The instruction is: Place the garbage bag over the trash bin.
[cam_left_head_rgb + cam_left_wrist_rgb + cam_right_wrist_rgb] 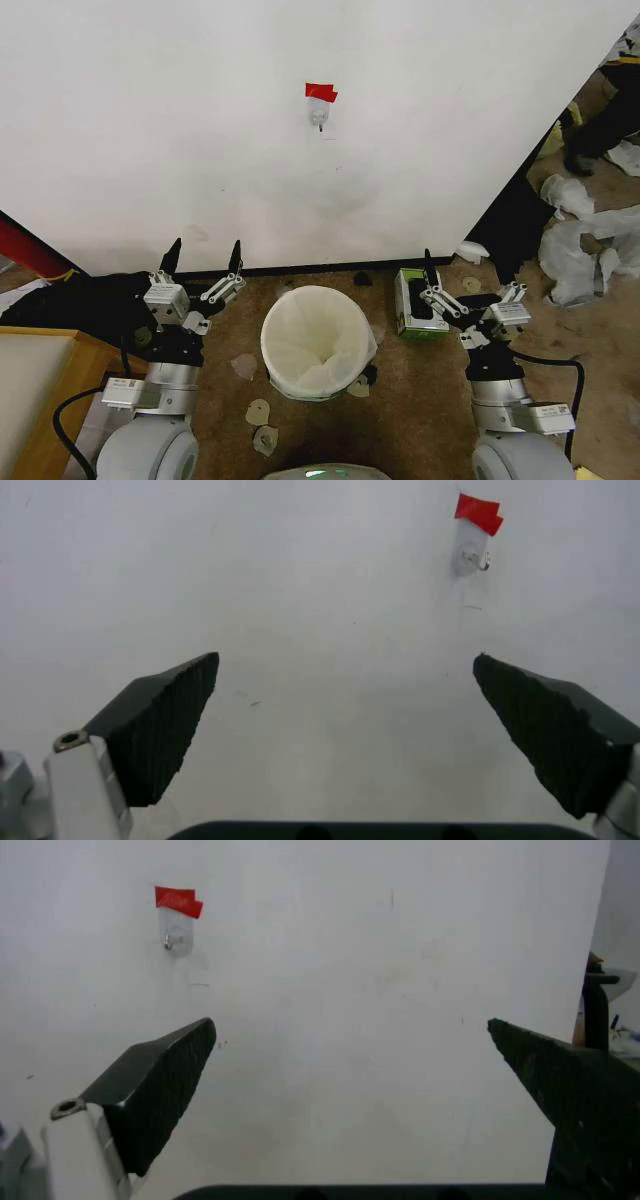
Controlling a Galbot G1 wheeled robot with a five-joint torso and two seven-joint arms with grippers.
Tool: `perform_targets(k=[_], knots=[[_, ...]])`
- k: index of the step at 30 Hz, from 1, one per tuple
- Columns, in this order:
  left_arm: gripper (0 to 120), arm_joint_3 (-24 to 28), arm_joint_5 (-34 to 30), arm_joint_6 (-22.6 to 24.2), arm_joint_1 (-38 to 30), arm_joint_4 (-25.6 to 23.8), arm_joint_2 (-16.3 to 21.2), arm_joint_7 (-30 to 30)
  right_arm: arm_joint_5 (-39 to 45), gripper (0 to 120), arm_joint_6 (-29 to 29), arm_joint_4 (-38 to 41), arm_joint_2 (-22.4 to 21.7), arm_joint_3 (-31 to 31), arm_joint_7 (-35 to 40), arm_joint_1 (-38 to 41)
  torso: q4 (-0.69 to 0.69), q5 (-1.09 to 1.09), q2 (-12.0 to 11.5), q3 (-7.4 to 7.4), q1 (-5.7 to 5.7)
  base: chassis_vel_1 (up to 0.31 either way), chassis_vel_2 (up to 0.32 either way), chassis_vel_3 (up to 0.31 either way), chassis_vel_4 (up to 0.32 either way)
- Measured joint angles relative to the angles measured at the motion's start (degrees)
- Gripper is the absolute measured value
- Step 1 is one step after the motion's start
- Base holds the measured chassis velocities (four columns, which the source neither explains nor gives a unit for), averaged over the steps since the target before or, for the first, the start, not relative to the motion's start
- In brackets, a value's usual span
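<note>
The round cream-white trash bin (300, 385) stands on the brown floor between my two arms, close to the white wall. The wrinkly translucent garbage bag (318, 335) lines its inside, with film folded over the rim and hanging down the outside. My left gripper (206, 252) is held up to the left of the bin, open and holding nothing. My right gripper (470, 280) is up on the bin's right, also open and holding nothing. In the wrist views the left gripper (345, 658) and the right gripper (350, 1021) each face the bare wall with jaws wide apart.
A small green and white box (415, 303) sits by the wall right of the bin. Heaps of white plastic sheeting (585, 245) lie at far right. A wooden table corner (40, 390) is at lower left. A wall hook with red tape (320, 105) hangs above. Paper scraps (258, 410) dot the floor.
</note>
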Motion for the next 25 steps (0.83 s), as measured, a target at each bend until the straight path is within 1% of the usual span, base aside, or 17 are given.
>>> perform_targets(k=[25], knots=[[100, 0.0, 0.0, 0.0, 0.0, 0.0, 0.0, 0.0, 0.0, 100, 0.0, 0.0, 0.0, 0.0, 0.0, 0.0, 0.00, 0.00, 0.0, 0.00, 0.00, 0.000, 0.000, 0.000, 0.000]])
